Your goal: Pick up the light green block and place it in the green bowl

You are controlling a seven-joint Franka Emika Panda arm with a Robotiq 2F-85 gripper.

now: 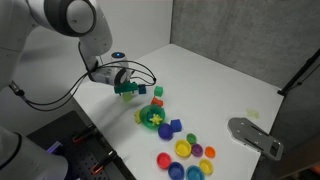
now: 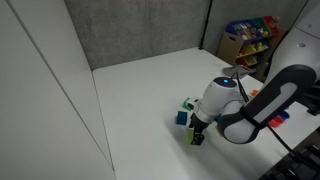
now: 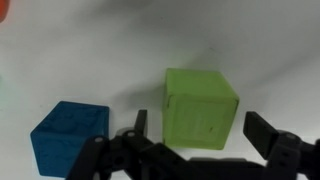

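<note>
Even indoor light, soft blur

Readable text, labels, brands, numbers, signs: none. You can make out nothing legible in any view; the coloured boxes [image 2: 250, 30], upper right of the frame, are too blurred.

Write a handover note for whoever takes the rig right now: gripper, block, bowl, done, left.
Gripper: open, low over the table, one finger on each side of the light green block, not closed on it.
Light green block: sits on the table in the wrist view. A blue cube lies beside it, apart and outside the fingers.
Green bowl: on the table a short way from the gripper in an exterior view. The block is not in it.
Done: approach and line-up over the block.
Left: close on the block, lift, carry to the green bowl, release.
</note>
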